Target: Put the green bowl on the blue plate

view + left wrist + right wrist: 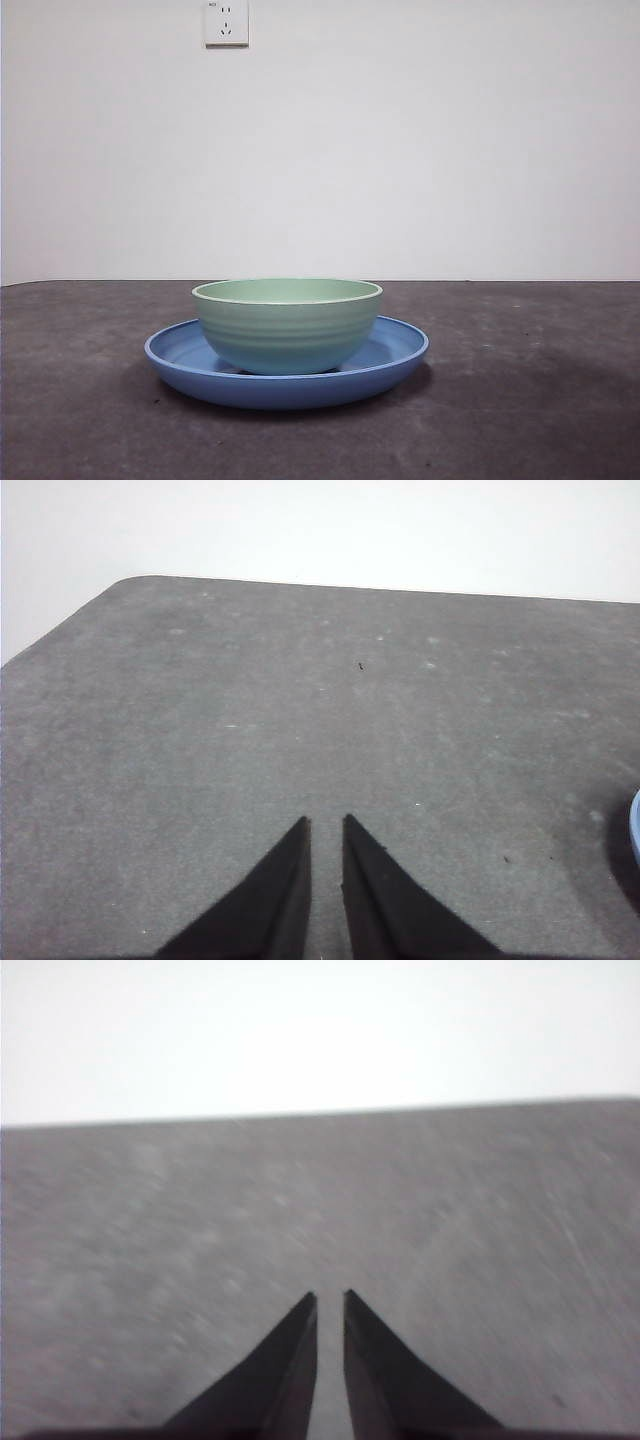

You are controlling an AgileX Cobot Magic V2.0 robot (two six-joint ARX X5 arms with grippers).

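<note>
The green bowl (288, 325) stands upright inside the blue plate (400, 350) at the middle of the dark table in the front view. A sliver of the blue plate (636, 825) shows at the edge of the left wrist view. My left gripper (326, 825) hangs over bare table beside the plate, its jaws nearly closed with only a thin gap, holding nothing. My right gripper (329, 1300) is over bare table too, its jaws nearly closed and empty, and neither bowl nor plate shows in its view. Neither arm appears in the front view.
The dark grey table (540, 400) runs back to a white wall. A white wall socket (226, 22) sits high on that wall. The left wrist view shows a rounded table corner (130, 585).
</note>
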